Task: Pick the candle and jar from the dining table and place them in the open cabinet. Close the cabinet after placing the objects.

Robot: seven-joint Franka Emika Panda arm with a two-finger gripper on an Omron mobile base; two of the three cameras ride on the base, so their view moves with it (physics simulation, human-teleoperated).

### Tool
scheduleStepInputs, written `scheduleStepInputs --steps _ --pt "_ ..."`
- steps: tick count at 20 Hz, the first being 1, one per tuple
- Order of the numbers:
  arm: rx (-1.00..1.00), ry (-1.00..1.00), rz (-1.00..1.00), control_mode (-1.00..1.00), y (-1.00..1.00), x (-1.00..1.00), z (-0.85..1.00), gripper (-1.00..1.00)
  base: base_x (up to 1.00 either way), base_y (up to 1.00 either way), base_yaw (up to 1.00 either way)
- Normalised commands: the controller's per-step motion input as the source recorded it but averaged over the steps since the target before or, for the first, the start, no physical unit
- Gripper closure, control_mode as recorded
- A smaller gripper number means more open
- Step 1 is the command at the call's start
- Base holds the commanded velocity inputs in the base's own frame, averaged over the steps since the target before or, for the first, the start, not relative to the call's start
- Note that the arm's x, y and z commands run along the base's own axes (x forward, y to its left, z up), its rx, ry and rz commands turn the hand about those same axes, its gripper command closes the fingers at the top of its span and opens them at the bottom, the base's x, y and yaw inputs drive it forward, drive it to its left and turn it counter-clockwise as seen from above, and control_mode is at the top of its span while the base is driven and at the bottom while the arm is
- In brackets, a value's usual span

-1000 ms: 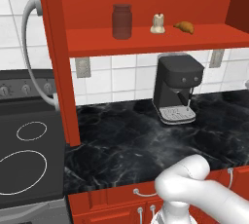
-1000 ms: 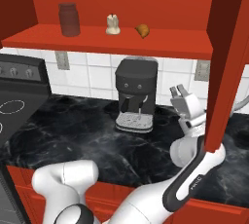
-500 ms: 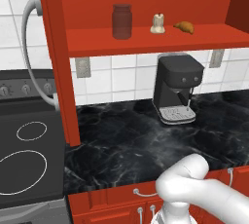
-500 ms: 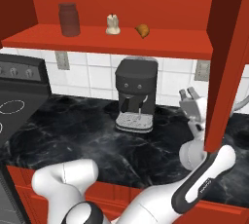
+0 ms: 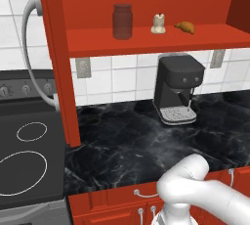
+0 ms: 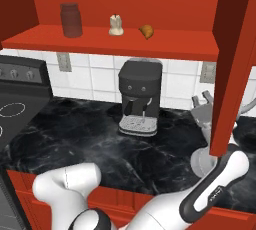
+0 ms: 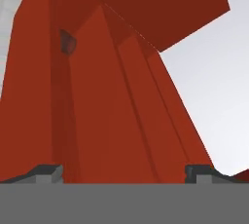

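Jar (image 5: 122, 21) and candle (image 5: 158, 23) both shelved in the cabinet (image 6: 150, 41), beside a croissant (image 5: 185, 27) — closing left to do. Gripper (image 6: 202, 105) empty, fingers spread wide, raised just left of the open right-hand door (image 6: 231, 64), above the black counter (image 5: 127, 146). Door panel rising tall and upright straight ahead of the fingertips (image 7: 46, 172) — near enough, seemingly, for a push toward the shelf.
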Motion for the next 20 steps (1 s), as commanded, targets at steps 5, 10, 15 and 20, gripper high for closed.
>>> scheduleStepInputs --steps 5,10,15,20 --pt "0.04 0.15 0.0 -1.0 0.0 0.0 -0.18 -1.0 0.0 0.0 0.0" --pt "0.06 0.09 0.0 -1.0 -0.02 0.0 -0.04 -1.0 0.0 0.0 0.0" --pt "0.07 0.02 0.0 -1.0 -0.23 0.0 0.01 -1.0 0.0 0.0 0.0" --pt "0.05 0.01 0.0 -1.0 -0.23 0.0 0.01 -1.0 0.0 0.0 0.0"
